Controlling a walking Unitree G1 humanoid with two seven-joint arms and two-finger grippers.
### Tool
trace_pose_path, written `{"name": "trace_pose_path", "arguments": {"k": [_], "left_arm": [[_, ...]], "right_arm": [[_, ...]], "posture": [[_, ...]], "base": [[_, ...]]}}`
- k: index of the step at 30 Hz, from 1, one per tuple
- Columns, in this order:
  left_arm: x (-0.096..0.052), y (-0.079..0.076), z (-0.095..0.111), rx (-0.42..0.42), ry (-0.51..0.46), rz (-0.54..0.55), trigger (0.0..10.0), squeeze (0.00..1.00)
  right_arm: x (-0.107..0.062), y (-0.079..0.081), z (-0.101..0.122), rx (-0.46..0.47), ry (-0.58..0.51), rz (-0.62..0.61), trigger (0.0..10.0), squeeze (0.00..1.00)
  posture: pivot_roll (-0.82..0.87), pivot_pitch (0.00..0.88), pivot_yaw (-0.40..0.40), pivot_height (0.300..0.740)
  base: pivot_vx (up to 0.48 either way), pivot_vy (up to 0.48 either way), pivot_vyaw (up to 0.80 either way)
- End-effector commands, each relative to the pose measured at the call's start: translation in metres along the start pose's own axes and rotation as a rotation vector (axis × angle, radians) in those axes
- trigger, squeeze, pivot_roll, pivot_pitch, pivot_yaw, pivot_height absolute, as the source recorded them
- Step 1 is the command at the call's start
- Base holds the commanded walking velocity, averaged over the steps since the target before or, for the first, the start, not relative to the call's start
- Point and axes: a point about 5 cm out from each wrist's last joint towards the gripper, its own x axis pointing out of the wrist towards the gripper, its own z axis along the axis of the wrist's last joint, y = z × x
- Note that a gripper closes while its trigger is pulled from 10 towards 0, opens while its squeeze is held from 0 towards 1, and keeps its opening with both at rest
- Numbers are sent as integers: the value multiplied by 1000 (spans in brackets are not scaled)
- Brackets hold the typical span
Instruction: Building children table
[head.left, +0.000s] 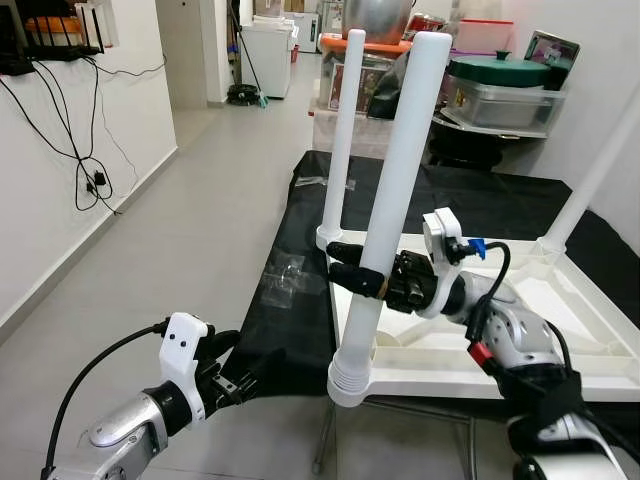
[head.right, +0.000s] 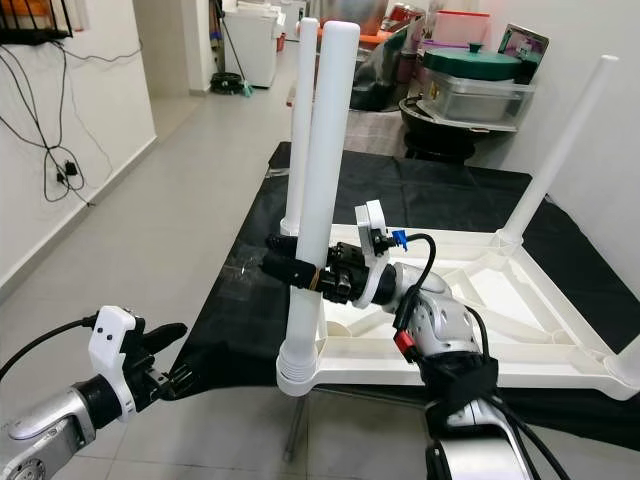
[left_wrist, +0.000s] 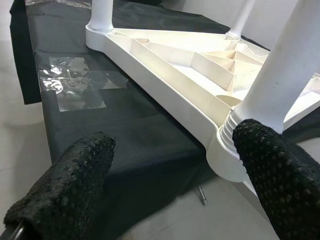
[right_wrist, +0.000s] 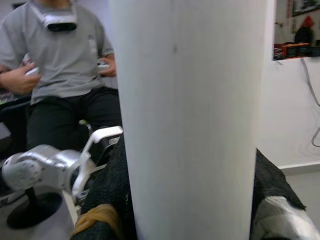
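Right now the right gripper (head.left: 352, 270) has its black fingers clamped around a white table leg (head.left: 392, 190), which stands tilted in the near corner socket of the upturned white tabletop (head.left: 560, 330). That tabletop lies on a black cloth (head.left: 290, 320). Lower down, the left gripper (head.left: 240, 375) hovers near the cloth's edge, fingers spread wide and holding nothing. A seated person (right_wrist: 65, 75) in grey is behind the robot.
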Motion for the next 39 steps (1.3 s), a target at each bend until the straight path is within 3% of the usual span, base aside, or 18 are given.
{"name": "trace_pose_path", "arguments": {"k": [1,14,23,26,31,34,35,39], "left_arm": [[-2,1,0,0,7,9,10000,0],[-5,5,2,15,6,21,10000,0],[-1,7,5,24,2,8,10000,0],[1,7,7,23,-10,3,10000,0],[0,6,5,18,-10,6,10000,0],[-1,4,3,10,-6,6,10000,0],[-1,4,3,10,-6,6,10000,0],[1,4,3,6,-7,3,10000,0]], "right_arm": [[-1,-1,-29,115,22,-26,0,0],[-22,-6,-30,47,-62,-181,0,0],[-31,-1,-38,11,-18,-191,0,0],[-31,-10,-47,-68,165,-323,0,0],[-28,-12,-51,-91,215,-399,0,0],[-31,-22,-56,-86,266,-633,0,0],[-31,-22,-56,-86,266,-633,0,0],[-38,-27,-62,-56,274,-822,0,0]], "posture": [[121,0,-83,740],[116,0,-63,740],[100,0,-48,740],[101,0,-51,740],[98,0,-53,740],[93,0,-51,740],[93,0,-51,740],[88,0,-48,740]], "base": [[0,0,0],[0,0,0],[0,0,0],[0,0,0],[0,0,0],[0,0,0],[0,0,0],[0,0,0]]}}
